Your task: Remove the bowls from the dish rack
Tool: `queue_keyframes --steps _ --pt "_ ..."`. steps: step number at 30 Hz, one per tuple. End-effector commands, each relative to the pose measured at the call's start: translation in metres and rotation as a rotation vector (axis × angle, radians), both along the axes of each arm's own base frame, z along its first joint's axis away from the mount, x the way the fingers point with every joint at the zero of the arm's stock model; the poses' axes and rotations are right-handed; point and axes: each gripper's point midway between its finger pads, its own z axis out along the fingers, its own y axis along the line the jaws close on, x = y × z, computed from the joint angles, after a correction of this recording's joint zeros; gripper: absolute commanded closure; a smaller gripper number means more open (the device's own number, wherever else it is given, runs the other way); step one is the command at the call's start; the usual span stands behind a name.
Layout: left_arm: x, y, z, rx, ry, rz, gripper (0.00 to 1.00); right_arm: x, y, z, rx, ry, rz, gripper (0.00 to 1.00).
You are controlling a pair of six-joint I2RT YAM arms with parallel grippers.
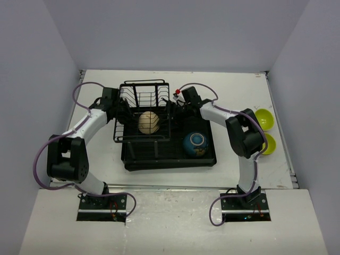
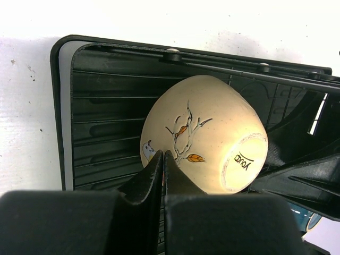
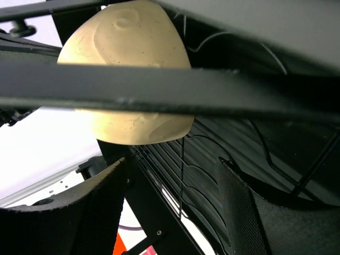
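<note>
Left pincer [image 2: 163,159] closed tight, empty, tips by rim of cream bowl [image 1: 149,122], which sits tilted on ribbed tray under dish rack [image 1: 143,85] wires. Right pincer [image 3: 170,207] spread wide, empty, at rack's right side. Blue bowl [image 1: 195,144] in tray part. Green bowls [image 1: 264,119] on desk [image 1: 234,90], far right.

White table [image 1: 239,85] between plain pale grey walls [image 1: 175,32] on three sides, in soft even light

A blurred dish rack wire [image 3: 159,90] hides a band of the cream bowl [image 3: 127,37]; the left wrist view's edge crops the blue bowl [image 2: 312,219].
</note>
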Motion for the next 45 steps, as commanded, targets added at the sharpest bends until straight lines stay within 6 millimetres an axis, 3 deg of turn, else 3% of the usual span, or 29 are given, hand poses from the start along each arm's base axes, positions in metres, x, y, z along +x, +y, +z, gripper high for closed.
queue_keyframes --steps 1,13,24,28,37,41,45 --pt "-0.005 -0.013 0.009 -0.012 -0.025 -0.046 1.00 0.017 0.007 0.013 0.018 -0.067 -0.013 0.33" --pt "-0.006 -0.012 0.003 -0.005 -0.017 -0.048 1.00 0.023 0.011 0.049 0.051 -0.099 -0.018 0.33" --pt "-0.005 -0.014 0.008 -0.017 -0.023 -0.056 1.00 0.037 0.018 0.019 0.032 -0.063 -0.033 0.33" --pt "-0.005 -0.015 0.009 -0.020 -0.024 -0.058 1.00 0.035 0.016 0.008 0.014 -0.041 -0.037 0.33" --pt "-0.003 -0.015 0.010 -0.019 -0.027 -0.062 1.00 0.029 0.013 0.001 0.024 -0.053 -0.038 0.33" --pt "-0.003 -0.016 0.009 -0.022 -0.022 -0.063 1.00 0.024 0.013 -0.001 0.049 -0.039 -0.036 0.31" --pt "-0.003 -0.017 0.009 -0.022 -0.023 -0.070 1.00 0.025 0.011 -0.008 0.033 -0.040 -0.050 0.23"
